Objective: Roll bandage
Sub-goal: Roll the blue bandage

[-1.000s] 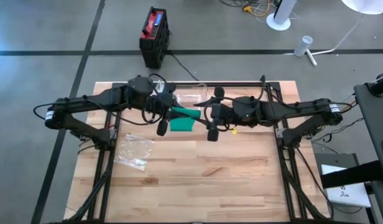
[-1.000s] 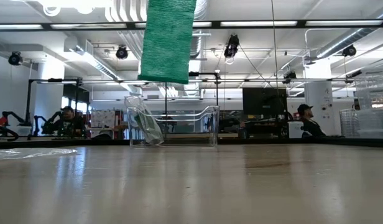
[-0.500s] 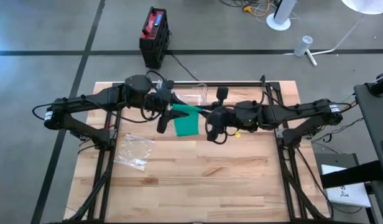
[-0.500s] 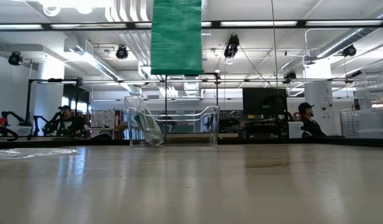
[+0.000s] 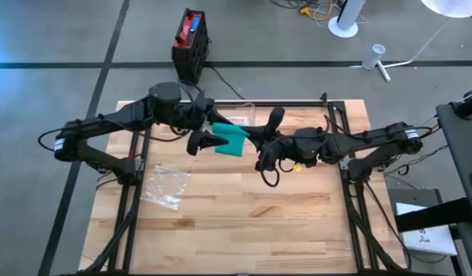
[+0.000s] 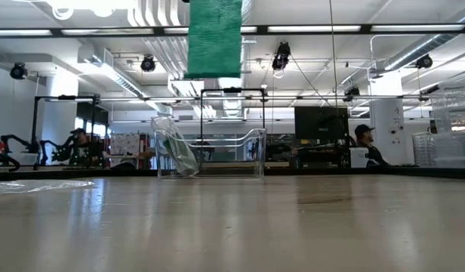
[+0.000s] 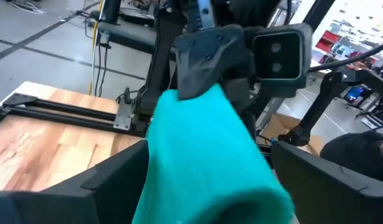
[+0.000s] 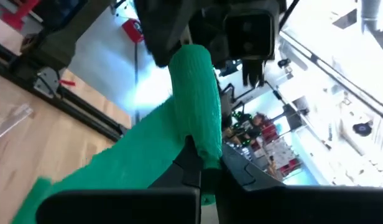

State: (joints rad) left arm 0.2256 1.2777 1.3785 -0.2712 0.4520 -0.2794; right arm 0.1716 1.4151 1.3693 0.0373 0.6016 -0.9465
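Wooden table and what lies on it

A light wooden table [image 5: 244, 222] is seen from above; a crumpled clear plastic bag [image 5: 165, 186] lies on its left part, and a clear plastic box [image 6: 210, 155] stands at the far edge.

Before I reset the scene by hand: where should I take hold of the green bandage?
Probably the loose flat tail of the green fabric bandage, taken from below: it hangs free above the wooden table, while the rolled end sits between left gripper and right gripper.

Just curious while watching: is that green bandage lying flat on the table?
No, the low view shows the green bandage hanging high above the wooden table, well clear of it.
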